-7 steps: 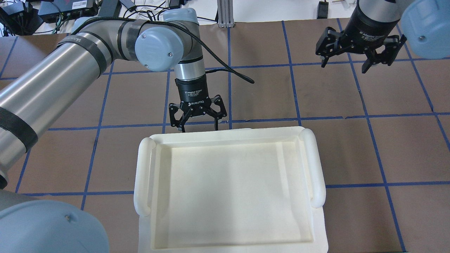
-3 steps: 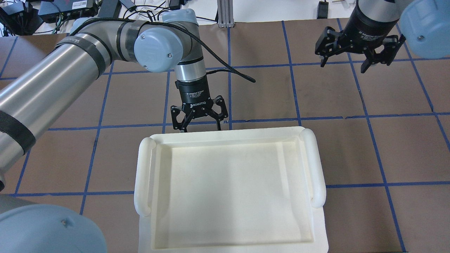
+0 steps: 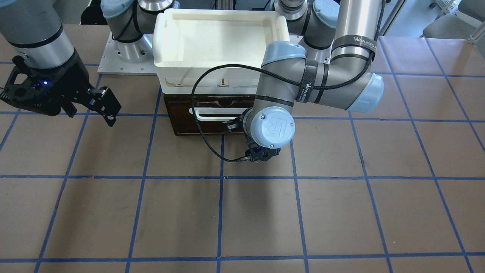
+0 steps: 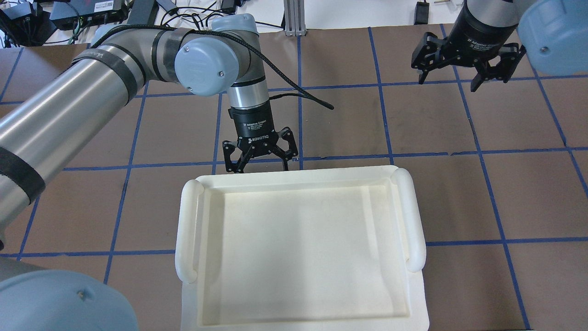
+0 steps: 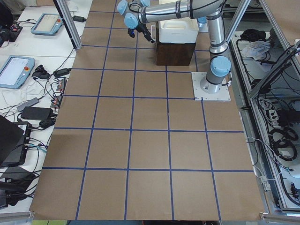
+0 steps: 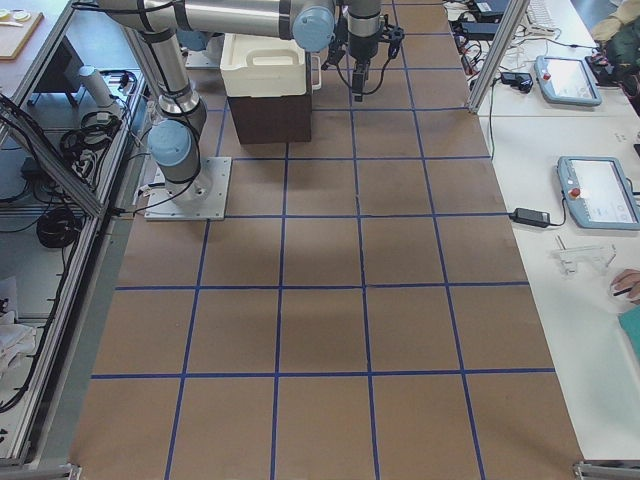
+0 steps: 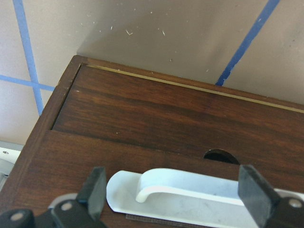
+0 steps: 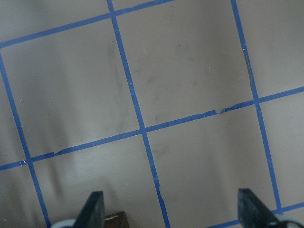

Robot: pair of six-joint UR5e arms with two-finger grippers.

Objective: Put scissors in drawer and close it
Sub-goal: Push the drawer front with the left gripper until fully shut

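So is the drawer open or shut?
Shut: the drawer front sits flush, nothing sticking out; the open left hand brackets its white handle.

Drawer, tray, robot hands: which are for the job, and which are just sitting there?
For the job: drawer, looks shut; its white bar handle; left gripper, jaws open astride the handle. No scissors visible.
Just there: white tray on top; right gripper, open, off to the side.

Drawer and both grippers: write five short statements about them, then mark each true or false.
1. The drawer is closed. True.
2. The left gripper is shut on the white handle. False: its fingers stand open astride it.
3. The right gripper holds the scissors. False: it is open and empty, over the table.
4. A white tray sits atop the drawer's cabinet. True.
5. Scissors lie in the tray. False: it holds nothing.
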